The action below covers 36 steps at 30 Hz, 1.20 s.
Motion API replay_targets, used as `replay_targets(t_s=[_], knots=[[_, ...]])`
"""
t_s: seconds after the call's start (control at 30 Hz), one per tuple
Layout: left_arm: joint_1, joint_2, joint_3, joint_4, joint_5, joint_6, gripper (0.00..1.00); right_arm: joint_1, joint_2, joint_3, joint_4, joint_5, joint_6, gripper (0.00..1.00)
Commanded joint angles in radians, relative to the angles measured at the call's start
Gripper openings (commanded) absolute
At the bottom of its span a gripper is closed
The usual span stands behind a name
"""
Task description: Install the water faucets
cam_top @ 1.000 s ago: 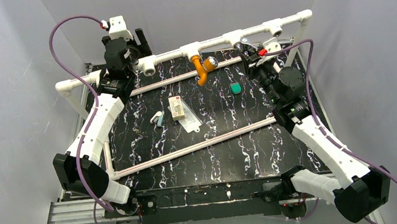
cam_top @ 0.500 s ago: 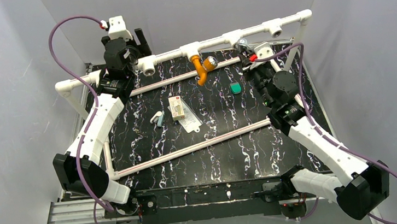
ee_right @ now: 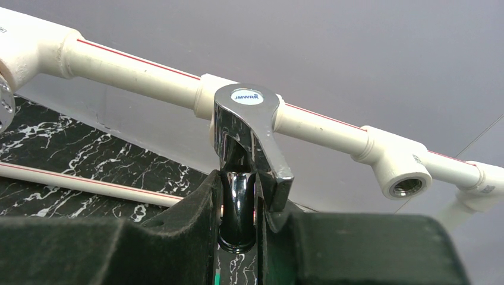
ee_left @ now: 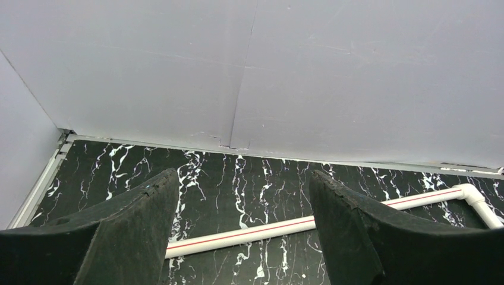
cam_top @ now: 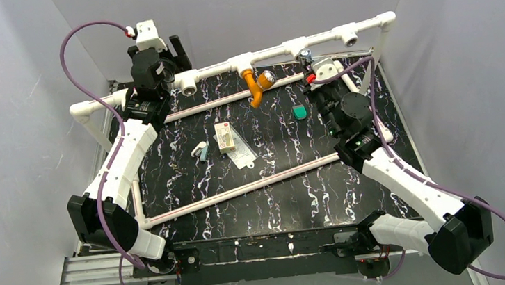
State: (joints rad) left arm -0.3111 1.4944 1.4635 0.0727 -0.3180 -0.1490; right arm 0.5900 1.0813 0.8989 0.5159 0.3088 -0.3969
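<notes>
The white pipe rail (cam_top: 276,51) is the reference for everything here, and the step in hand looks to be seating the second tap in one of its tee sockets. The right gripper (ee_right: 238,199) sits just in front of the rail's right half. Its jaws are pressed together on the chrome faucet (ee_right: 248,139), pinching the shiny body low down, with the lever handle standing above the pads. The left gripper (ee_left: 241,187) hangs near the rail's left part, fingers spread wide with nothing between them. The orange faucet (cam_top: 256,87) is already fitted in a socket near the middle of the rail, spout down. In the right wrist view the chrome tap stands directly before one tee, and an open socket (ee_right: 406,185) faces outward further right along the rail. The tap's threaded end is hidden behind the fingers, so whether it has met a socket cannot be told.

To do this well, the right arm should line the tap's stem square with the socket's bore before pushing, since a tilted start would probably jam. The grip is narrow on smooth metal, so short, slow wrist turns with light pressure toward the rail seem wise. The free left gripper could steady the rail beside the tee if it flexes
</notes>
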Motion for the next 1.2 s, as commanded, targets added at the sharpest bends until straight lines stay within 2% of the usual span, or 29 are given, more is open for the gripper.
replay_targets(t_s=[0.0,0.23,0.53,1.17], knots=[[0.002,0.041,-0.108,-0.309,0.062,-0.007,0.77,0.017,0.039,0.017,0.040,-0.036,-0.025,0.01],[0.007,0.042,-0.110,-0.312,0.076,-0.009,0.77,0.023,0.063,0.014,0.046,-0.035,0.007,0.01],[0.012,0.041,-0.120,-0.310,0.088,-0.014,0.77,0.023,0.071,0.004,0.071,-0.006,0.142,0.01],[0.023,0.047,-0.127,-0.308,0.110,-0.024,0.77,0.023,0.049,0.037,0.026,0.151,0.650,0.01]])
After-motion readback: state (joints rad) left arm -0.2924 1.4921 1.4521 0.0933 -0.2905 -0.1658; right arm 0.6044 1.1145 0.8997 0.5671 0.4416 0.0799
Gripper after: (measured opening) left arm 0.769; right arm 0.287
